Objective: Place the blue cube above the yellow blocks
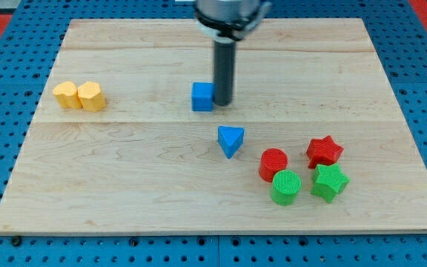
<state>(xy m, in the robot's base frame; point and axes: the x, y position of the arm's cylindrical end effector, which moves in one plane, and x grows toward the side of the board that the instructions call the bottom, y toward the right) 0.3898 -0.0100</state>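
Camera view, item: blue cube (202, 96), mid-worktop (124, 170) toward the top edge. My tip (222, 101) touches its right face; no pincer fitted. Yellow blocks (79, 96) near the left edge. I'd push leftward, angling slightly toward the top edge.

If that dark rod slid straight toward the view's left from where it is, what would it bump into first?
My tip sits right beside the blue cube, on its right, seemingly touching it. Sliding left, it would meet that cube first; the two yellow blocks lie much farther along, roughly in line.
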